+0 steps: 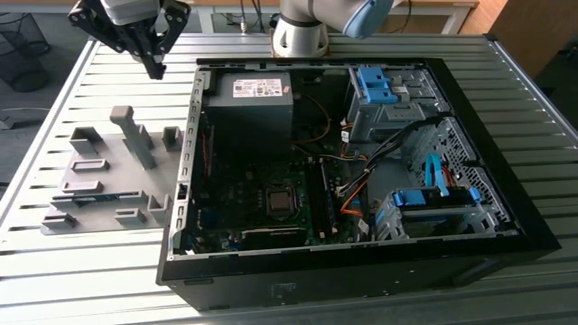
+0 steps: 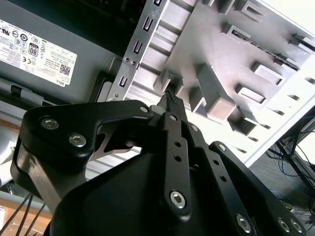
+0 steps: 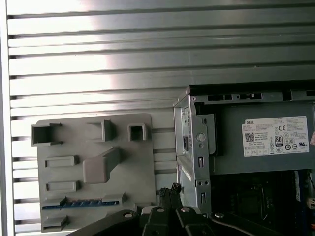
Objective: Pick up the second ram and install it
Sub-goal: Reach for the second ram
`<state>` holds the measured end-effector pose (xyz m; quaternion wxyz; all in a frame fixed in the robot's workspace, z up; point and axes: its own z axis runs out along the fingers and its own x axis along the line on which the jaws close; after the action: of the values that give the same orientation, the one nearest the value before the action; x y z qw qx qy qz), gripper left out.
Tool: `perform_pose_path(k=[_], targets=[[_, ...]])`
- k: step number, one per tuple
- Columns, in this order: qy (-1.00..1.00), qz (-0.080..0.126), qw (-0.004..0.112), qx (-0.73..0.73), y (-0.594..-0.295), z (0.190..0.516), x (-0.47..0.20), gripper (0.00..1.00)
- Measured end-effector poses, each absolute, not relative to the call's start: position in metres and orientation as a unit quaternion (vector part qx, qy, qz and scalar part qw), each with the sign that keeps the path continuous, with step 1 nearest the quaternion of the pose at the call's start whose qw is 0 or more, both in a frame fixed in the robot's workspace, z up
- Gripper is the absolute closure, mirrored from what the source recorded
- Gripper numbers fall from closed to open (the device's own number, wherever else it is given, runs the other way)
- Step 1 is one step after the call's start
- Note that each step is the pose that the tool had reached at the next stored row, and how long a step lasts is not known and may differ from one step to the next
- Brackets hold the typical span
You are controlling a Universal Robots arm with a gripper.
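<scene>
The second ram (image 1: pixel 91 198) is a thin blue-green stick lying in a slot of the grey fixture plate (image 1: pixel 108 152), on the table at the exterior view's left of the open computer case (image 1: pixel 361 271). It also appears as a blue strip (image 3: pixel 81 202) in the first wrist view. My gripper (image 1: pixel 156 68) hangs above the table beyond the fixture's far end, near the case's back corner, well apart from the ram. Its fingertips (image 2: pixel 170 97) meet and hold nothing. The tips (image 3: pixel 174 188) sit beside the case's metal edge.
Upright grey blocks (image 1: pixel 135 135) rise from the fixture plate. Inside the case are the power supply (image 1: pixel 253 101), the motherboard with its processor socket (image 1: pixel 280 200), loose cables (image 1: pixel 361 183) and blue drive-bay clips (image 1: pixel 375 84). The slatted metal table (image 1: pixel 91 284) ends close to the fixture.
</scene>
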<state>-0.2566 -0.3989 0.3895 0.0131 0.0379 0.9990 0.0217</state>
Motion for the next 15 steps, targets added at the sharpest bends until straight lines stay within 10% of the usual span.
perform_pose_path(k=[15], targets=[[0.999,0.022,0.013,0.038,-0.399,0.389,-0.27,0.89]])
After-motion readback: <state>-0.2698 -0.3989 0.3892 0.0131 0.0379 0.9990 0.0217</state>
